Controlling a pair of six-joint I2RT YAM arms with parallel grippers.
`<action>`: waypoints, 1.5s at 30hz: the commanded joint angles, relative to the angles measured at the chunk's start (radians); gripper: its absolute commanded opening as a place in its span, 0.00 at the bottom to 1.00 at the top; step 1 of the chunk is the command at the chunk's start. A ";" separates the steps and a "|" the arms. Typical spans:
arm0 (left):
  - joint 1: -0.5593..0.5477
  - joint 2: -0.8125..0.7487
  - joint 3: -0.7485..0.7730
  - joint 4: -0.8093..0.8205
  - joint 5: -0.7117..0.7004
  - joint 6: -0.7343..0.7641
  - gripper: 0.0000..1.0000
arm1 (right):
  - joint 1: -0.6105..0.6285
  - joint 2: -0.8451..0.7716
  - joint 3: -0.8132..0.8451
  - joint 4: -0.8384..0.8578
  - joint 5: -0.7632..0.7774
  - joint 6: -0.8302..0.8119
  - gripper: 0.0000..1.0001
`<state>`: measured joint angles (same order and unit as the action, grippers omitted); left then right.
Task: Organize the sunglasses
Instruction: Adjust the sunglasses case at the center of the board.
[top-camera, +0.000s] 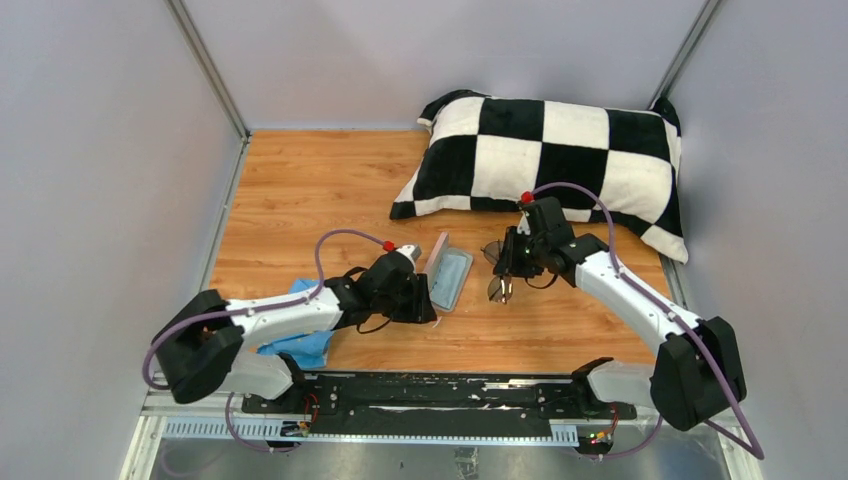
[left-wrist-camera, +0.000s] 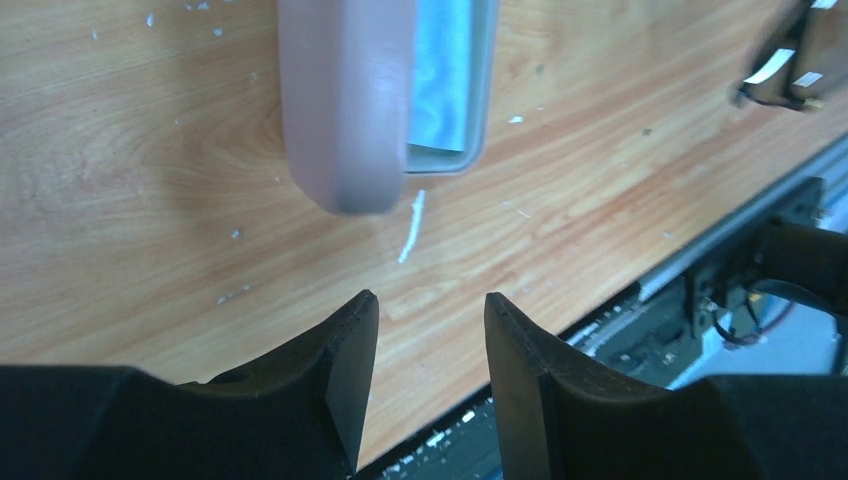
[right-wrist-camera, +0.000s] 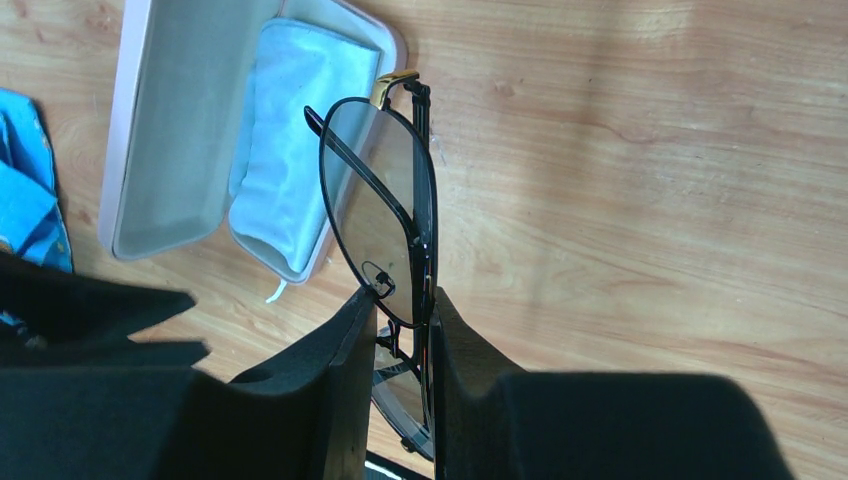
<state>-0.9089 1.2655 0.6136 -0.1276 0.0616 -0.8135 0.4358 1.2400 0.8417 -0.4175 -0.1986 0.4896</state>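
The sunglasses (right-wrist-camera: 385, 215), thin dark aviator frames with tinted lenses, are folded and hang lens-up above the wooden table. My right gripper (right-wrist-camera: 403, 300) is shut on them near the bridge. From above they sit (top-camera: 497, 288) just right of the open pink case (top-camera: 447, 272), under the right gripper (top-camera: 507, 268). The case (right-wrist-camera: 180, 130) lies open, with a light-blue lining cloth (right-wrist-camera: 290, 150) in its tray. My left gripper (left-wrist-camera: 430, 305) stands open and empty a short way from the case's lid (left-wrist-camera: 345, 100), at the case's left side (top-camera: 428, 292).
A black-and-white checkered pillow (top-camera: 550, 160) fills the back right. A blue cloth (top-camera: 300, 335) lies crumpled under the left arm. Grey walls close in on three sides, and a black rail (top-camera: 440, 395) runs along the near edge.
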 joint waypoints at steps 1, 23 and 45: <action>0.008 0.099 0.037 0.099 -0.008 -0.007 0.48 | -0.015 -0.046 -0.016 -0.035 -0.077 -0.077 0.24; 0.208 0.186 0.161 -0.046 -0.076 0.220 0.48 | 0.106 -0.151 -0.027 0.134 -0.278 -0.380 0.31; 0.357 0.372 0.385 -0.074 0.065 0.327 0.48 | 0.193 0.063 0.080 0.187 -0.012 -0.592 0.32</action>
<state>-0.5537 1.6554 1.0012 -0.1688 0.0883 -0.5133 0.6109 1.3060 0.8948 -0.2436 -0.2554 -0.0601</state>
